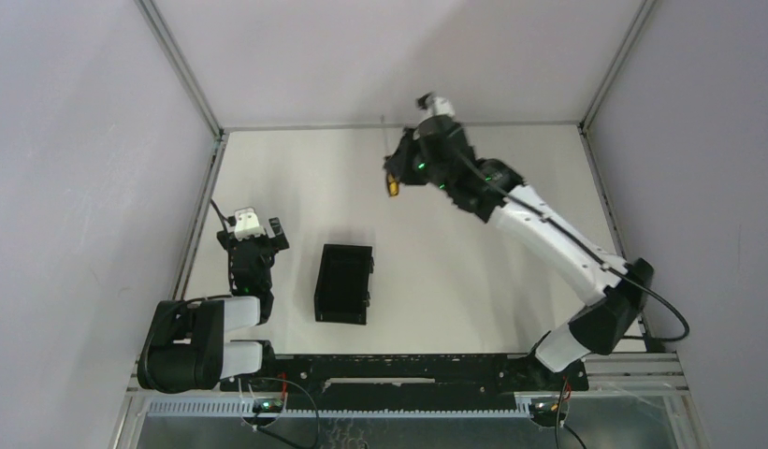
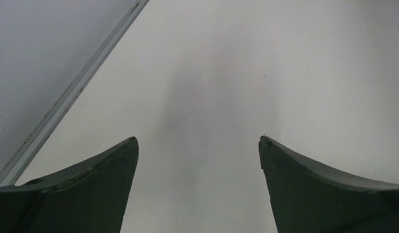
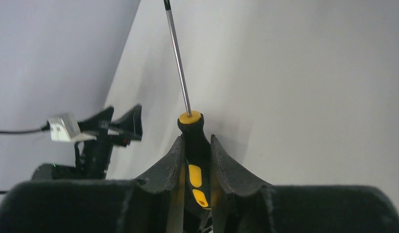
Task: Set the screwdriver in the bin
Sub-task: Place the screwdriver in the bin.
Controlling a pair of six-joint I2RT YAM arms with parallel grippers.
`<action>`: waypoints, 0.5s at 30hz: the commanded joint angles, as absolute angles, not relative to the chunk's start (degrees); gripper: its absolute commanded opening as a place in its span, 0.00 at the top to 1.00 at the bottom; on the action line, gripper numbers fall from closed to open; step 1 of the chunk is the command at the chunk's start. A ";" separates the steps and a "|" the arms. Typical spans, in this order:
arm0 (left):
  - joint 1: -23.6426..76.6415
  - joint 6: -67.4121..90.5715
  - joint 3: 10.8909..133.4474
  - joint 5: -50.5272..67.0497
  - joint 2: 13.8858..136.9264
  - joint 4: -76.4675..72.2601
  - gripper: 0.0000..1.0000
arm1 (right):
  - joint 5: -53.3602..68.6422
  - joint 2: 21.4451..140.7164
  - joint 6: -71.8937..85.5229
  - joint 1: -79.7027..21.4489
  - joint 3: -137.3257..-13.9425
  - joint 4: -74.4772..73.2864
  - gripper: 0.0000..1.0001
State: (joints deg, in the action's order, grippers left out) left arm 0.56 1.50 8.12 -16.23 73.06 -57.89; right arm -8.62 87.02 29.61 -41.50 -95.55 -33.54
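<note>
My right gripper (image 1: 398,168) is shut on the screwdriver (image 1: 392,188) and holds it above the far middle of the table. In the right wrist view the yellow-and-black handle (image 3: 193,141) sits clamped between the fingers (image 3: 170,165), and the thin metal shaft (image 3: 179,63) points away past the fingertips. The black bin (image 1: 343,282) stands on the table near the front, left of centre, well away from the right gripper. It looks empty. My left gripper (image 1: 253,236) rests left of the bin, open and empty, over bare table in the left wrist view (image 2: 198,141).
Grey walls and metal frame posts (image 1: 179,65) enclose the white table on three sides. A frame rail (image 2: 66,102) runs along the table's left edge, close to the left gripper. The left arm shows in the right wrist view (image 3: 97,141).
</note>
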 commanded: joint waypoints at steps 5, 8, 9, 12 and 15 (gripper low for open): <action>0.18 0.79 11.03 -16.09 71.97 -60.24 0.02 | -14.96 95.18 35.51 -54.05 -91.77 -26.34 1.00; 0.18 0.72 11.05 -16.11 71.98 -60.21 0.02 | -14.93 98.97 36.32 -56.72 -91.71 -25.69 1.00; 0.18 0.76 11.02 -16.10 71.98 -60.23 0.02 | -15.08 100.06 36.52 -57.48 -91.57 -25.56 1.00; 0.18 0.74 11.02 -16.14 71.98 -60.21 0.02 | -14.58 102.87 36.82 -59.82 -90.52 -24.32 1.00; 0.18 0.71 10.99 -16.17 71.99 -60.26 0.02 | -14.12 105.25 36.87 -61.76 -88.87 -22.24 1.00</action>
State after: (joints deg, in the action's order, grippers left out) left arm 0.56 1.50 8.12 -16.25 73.06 -57.89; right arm -13.45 103.63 35.33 -59.55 -90.08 -27.03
